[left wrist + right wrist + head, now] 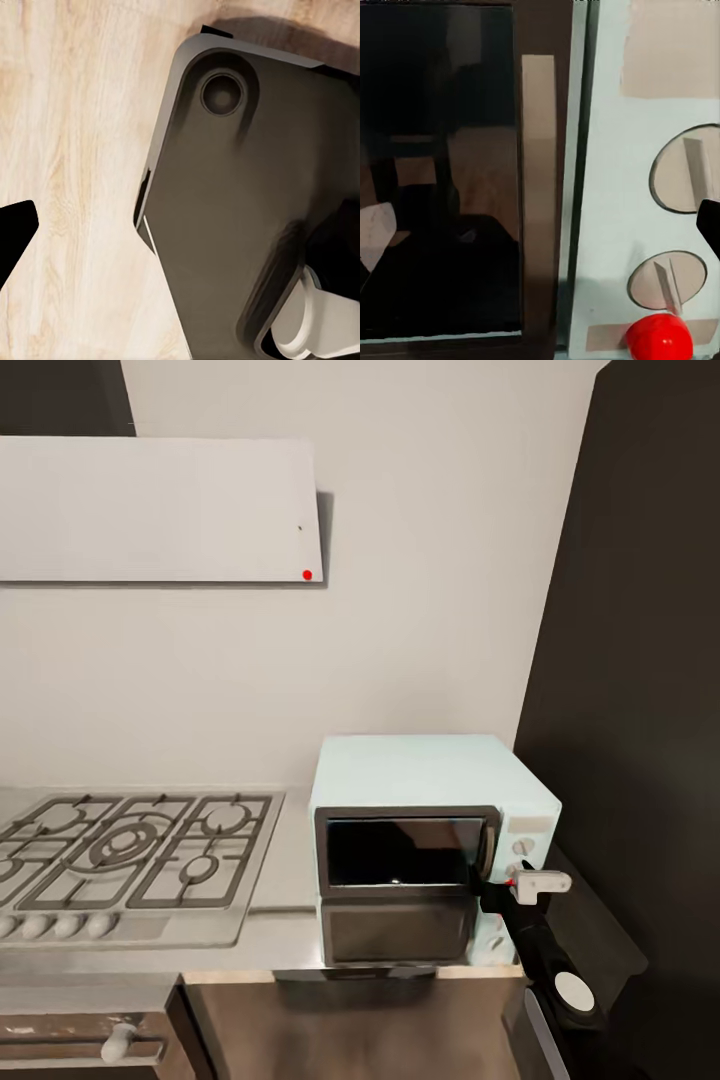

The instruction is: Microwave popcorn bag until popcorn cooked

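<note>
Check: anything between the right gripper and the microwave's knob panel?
Nothing visible. The right gripper is close up to the microwave's right-hand panel, facing the knobs and the red button, with nothing seen in the gap.

Even soft light, faint shadows (slightly blurry)

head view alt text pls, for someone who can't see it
A mint-blue microwave sits on a steel countertop, its door shut, with the right gripper at its knob panel. A gas hob lies to the left.

Black arm [535,940], white wrist disc [574,991]
</note>
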`<state>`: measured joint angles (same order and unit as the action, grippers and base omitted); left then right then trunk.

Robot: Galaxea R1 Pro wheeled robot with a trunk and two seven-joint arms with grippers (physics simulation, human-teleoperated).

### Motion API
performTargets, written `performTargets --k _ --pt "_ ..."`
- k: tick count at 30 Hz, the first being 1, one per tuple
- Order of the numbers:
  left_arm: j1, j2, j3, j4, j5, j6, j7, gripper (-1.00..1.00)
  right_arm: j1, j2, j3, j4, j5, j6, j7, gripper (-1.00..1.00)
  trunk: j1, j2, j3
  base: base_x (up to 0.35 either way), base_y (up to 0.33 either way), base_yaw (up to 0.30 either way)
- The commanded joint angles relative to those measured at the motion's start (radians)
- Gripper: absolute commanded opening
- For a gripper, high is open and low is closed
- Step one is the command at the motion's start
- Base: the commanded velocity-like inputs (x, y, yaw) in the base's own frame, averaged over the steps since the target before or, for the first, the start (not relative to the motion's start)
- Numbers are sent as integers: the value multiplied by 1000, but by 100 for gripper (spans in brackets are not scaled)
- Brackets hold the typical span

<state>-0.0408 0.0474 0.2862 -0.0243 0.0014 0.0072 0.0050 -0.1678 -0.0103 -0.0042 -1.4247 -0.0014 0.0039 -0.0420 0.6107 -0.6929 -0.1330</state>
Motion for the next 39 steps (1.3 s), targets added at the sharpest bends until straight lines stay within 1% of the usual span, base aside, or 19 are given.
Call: performTargets --k 1,5,14,18,29,30,39 --pt "-1 0 3 0 0 1 0 100 -1 0 1 0 0 1 -4 100 0 -1 -2 202 0 0" --pt "-1 -1 4 0 0 -2 0 100 0 0 1 0 0 1 -4 100 0 -1 -2 141 0 0" --pt "-1 0 4 0 0 -2 0 100 -1 0 1 0 0 1 -4 100 0 -1 -2 16 0 0" --pt "-1 -1 4 0 0 -6 0 100 0 0 1 0 0 1 -4 100 0 -1 -2 167 0 0" --pt "-1 0 4 0 0 -6 0 100 0 0 2 1 0 -1 -4 100 0 -1 -2 11 0 0" --pt "-1 0 4 0 0 -6 0 100 0 0 2 1 0 -1 -4 -100 0 -1 -2 0 0 0" --pt "-1 0 4 0 0 -9 0 100 0 0 1 1 0 0 -4 -100 0 -1 -2 0 0 0"
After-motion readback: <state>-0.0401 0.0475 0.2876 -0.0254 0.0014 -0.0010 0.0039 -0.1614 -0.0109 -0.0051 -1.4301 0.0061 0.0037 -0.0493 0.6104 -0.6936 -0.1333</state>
